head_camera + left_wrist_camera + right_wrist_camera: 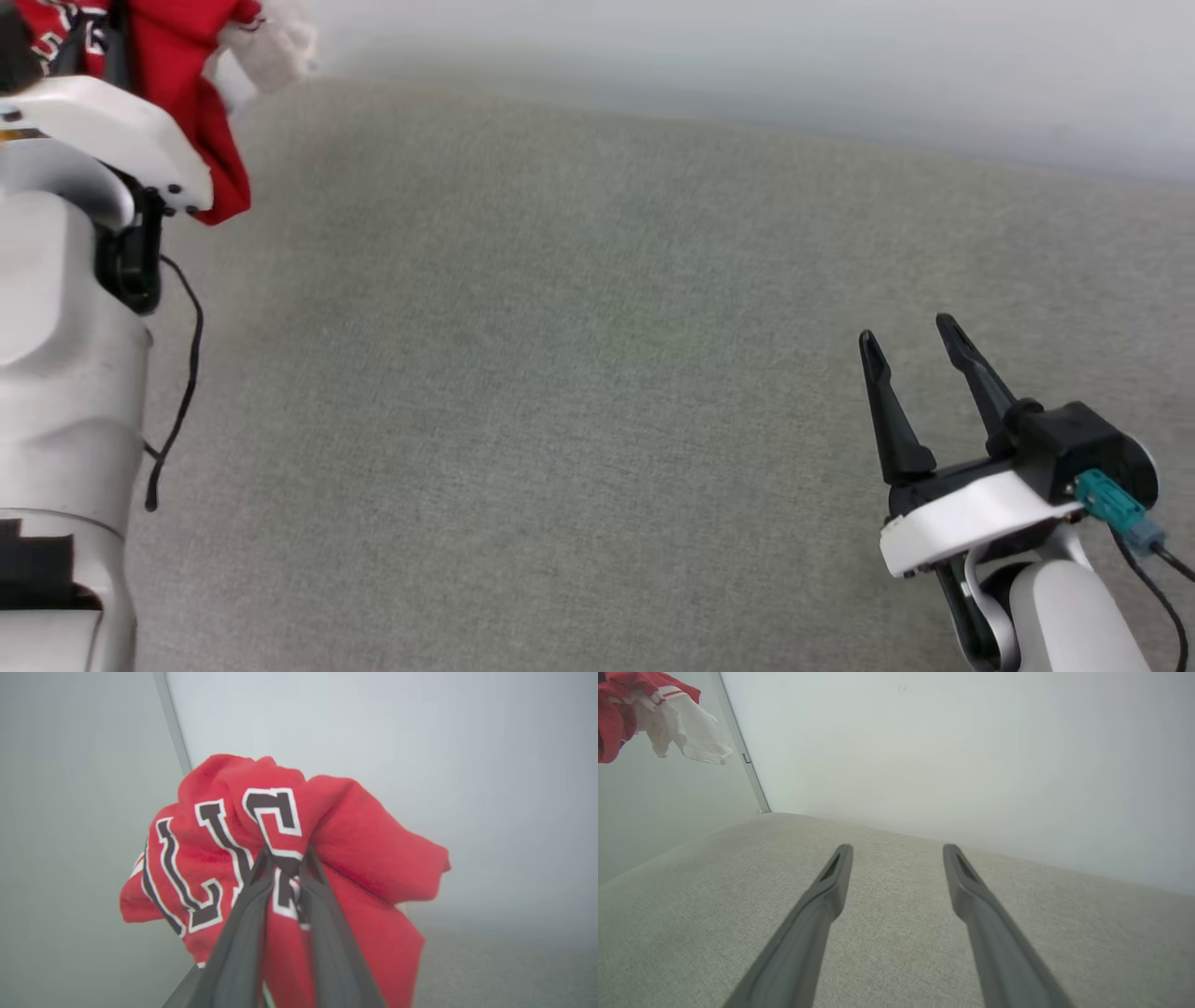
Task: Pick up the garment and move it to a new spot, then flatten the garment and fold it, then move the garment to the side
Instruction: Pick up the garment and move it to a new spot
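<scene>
The garment (355, 840) is a red shirt with black, white-outlined letters, bunched up and hanging in the air. My left gripper (286, 851) is shut on a fold of it at the lettering. In the head view the garment (187, 84) hangs at the top left beyond my pale left forearm, a white sleeve end dangling beside it. The right wrist view catches the garment (668, 714) at its top left, red cloth with a white sleeve end. My right gripper (910, 336) stands open at the lower right, well above the grey surface, with nothing between its fingers.
A grey fabric-covered surface (560, 373) spreads across the scene. A pale wall (747, 56) runs along its far edge, and a corner post (747, 765) stands at the left where a second wall meets it. A black cable (182, 373) hangs from my left forearm.
</scene>
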`<state>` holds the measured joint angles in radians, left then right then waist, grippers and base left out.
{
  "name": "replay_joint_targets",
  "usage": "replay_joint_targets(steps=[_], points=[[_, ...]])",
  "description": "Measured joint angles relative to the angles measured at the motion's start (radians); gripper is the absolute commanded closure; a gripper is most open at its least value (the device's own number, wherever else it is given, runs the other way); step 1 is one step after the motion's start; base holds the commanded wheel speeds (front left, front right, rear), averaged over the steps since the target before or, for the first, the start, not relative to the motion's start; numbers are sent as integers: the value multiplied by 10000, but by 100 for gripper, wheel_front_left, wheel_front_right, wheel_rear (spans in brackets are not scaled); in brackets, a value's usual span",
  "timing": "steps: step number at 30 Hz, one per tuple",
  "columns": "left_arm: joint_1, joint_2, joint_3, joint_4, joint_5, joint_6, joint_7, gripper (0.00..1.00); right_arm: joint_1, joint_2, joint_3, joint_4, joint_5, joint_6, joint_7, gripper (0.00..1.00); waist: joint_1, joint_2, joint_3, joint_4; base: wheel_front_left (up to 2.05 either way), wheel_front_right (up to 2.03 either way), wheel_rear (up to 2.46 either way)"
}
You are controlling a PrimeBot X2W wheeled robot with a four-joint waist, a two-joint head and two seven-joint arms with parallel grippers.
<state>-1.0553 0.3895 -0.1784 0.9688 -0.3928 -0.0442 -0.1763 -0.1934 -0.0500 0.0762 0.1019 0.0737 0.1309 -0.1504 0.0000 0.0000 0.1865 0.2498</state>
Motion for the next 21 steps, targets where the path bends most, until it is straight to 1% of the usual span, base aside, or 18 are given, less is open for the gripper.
replay_joint_targets(steps=[4, 7, 16, 19, 21], points=[[36, -359, -165, -299, 31, -92, -476, 100, 320, -2, -44, 31, 155, 0, -29, 0, -1, 0, -485, -335, 0, 0, 0], [226, -725, -343, -692, 27, -178, -573, 100, 555, -2, -100, -12, 213, 0, 23, 0, -1, 0, -751, -742, 0, 0, 0], [1681, -2408, -1457, -2096, -69, -512, -104, 100, 1038, -4, -257, -349, 378, 0, 278, 0, -1, 0, -1262, -2144, 0, 0, 0], [2398, -2834, -1977, -2518, -79, -612, 13, 100, 1128, -4, -253, -454, 405, 0, 326, 0, -1, 0, -1259, -2611, 0, 0, 0], [2883, -3014, -2322, -2715, -148, -677, 105, 100, 1129, -8, -221, -550, 428, 0, 347, 0, -1, 0, -1207, -2903, 0, 0, 0]])
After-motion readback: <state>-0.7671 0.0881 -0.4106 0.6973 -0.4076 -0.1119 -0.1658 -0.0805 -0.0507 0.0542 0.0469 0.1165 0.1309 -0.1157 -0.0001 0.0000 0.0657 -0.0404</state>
